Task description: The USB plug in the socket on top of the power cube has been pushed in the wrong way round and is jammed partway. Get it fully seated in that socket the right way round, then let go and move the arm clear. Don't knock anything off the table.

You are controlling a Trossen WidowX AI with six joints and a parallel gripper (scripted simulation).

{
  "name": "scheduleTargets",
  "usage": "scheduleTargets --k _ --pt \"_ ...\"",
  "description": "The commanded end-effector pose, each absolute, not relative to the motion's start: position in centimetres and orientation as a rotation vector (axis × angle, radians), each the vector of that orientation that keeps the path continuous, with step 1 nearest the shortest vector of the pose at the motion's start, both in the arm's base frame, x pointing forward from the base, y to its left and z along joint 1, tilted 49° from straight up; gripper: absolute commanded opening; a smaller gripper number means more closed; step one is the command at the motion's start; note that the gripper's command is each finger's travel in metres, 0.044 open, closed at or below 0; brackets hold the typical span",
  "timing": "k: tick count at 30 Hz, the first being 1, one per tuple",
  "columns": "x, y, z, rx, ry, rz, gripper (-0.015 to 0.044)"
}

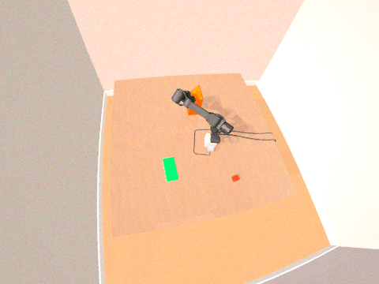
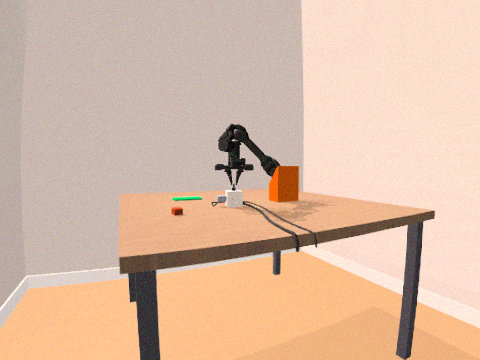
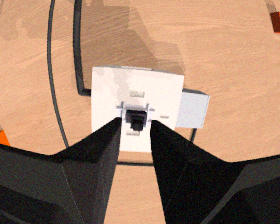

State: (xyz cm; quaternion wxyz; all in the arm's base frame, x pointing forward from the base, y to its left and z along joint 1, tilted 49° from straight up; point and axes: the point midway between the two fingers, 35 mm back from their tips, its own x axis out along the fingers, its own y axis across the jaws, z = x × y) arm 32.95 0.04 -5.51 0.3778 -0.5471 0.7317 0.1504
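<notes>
- We see one black USB plug (image 2: 233,188) (image 3: 136,119) standing in the top of the white, box-shaped power cube (image 1: 208,140) (image 2: 234,199) (image 3: 106,107); we cannot tell its seating depth or which way round it is.
- Our tool (image 1: 215,138) (image 2: 233,185) (image 3: 136,125) points down at the plug, its two fingers slightly apart, gripping nothing.
- Beside the cube sits one pale grey block (image 1: 211,148) (image 2: 221,199) (image 3: 193,110).
- Black cable bends around the cube; we count two runs (image 1: 260,139) (image 2: 297,242) (image 3: 77,45) reaching the edge of the brown wooden worktop (image 1: 138,202) (image 2: 215,236) (image 3: 225,50).
- Further out we have one orange, slope-topped block (image 2: 285,184) (image 3: 3,139) near the arm, one flat green rectangle (image 1: 170,169) (image 2: 187,198) and one small red block (image 1: 235,177) (image 2: 177,211) (image 3: 276,22).
- Small grey marks on the cube's top are too blurred for us to read.
</notes>
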Motion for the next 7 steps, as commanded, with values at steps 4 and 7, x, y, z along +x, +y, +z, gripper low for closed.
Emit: scheduleTargets --k 4,7 --pt "33.12 0.53 -5.06 -1.394 1.869 0.381 0.0095" --pt "33.16 0.75 -4.86 -1.394 1.869 0.381 0.0095"
